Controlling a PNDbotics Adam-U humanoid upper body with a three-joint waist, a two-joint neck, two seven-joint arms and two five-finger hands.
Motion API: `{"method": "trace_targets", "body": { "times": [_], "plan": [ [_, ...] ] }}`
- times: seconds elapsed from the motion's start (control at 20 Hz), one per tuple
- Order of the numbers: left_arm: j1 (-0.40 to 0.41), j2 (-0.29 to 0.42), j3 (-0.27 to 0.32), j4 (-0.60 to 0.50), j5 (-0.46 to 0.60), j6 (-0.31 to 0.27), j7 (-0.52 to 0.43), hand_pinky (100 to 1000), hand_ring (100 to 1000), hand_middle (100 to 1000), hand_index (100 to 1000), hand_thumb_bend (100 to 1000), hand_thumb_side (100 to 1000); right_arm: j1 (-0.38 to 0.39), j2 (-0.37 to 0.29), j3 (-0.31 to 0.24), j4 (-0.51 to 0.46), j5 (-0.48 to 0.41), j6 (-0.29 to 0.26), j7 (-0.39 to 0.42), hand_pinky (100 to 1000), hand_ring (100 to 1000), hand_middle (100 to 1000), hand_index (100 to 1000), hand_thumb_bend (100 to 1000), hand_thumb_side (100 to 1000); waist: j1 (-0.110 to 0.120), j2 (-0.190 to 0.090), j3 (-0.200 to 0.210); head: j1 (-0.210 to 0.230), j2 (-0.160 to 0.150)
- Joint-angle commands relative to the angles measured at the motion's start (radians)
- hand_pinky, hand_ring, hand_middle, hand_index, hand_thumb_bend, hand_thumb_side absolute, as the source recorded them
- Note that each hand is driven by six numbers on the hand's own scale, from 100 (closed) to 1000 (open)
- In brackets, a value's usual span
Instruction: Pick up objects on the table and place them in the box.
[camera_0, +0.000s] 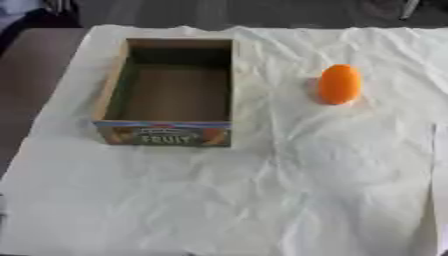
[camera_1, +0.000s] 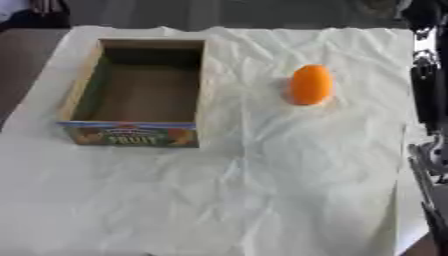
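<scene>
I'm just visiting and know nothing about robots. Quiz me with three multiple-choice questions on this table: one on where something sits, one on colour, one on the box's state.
1. Where is the egg-shaped object relative to the box?
A. inside it
B. to its right, apart
C. on its rim

2. What colour is that object?
A. orange
B. blue
C. green

3. What is the box's state?
A. lidded
B. tipped over
C. open and empty

Answers: 1 B, it stands on the white cloth away from the box. 2 A, plainly orange. 3 C, its bare brown floor shows.
</scene>
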Motion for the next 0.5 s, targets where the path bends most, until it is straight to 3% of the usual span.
{"method": "trace_targets", "body": {
  "times": [0.05, 0.25, 0.5],
  "plan": [
    [-0.005, 0.006, 0.001, -0.017, 0.002, -0.001, -0.007, 317, 680, 821, 737, 100, 735, -0.031, -0.078, 0.017, -0.02, 0.08, 0.038, 0.072, 876, 872, 745, 873, 303, 1000, -0.001, -0.018, 0.003, -0.006, 0.0],
    [-0.005, 0.007, -0.001, -0.017, 0.004, 0.0, -0.011, 318, 680, 822, 737, 100, 736, -0.061, -0.148, 0.045, -0.02, 0.168, 0.09, 0.182, 876, 877, 770, 887, 375, 1000, -0.002, -0.02, 0.005, -0.01, 0.0],
    [-0.005, 0.008, -0.003, -0.017, 0.006, 0.0, -0.015, 318, 682, 822, 737, 100, 737, -0.088, -0.217, 0.075, -0.02, 0.238, 0.136, 0.286, 871, 876, 782, 890, 398, 1000, -0.004, -0.021, 0.006, -0.013, 0.0]
  ]
}}
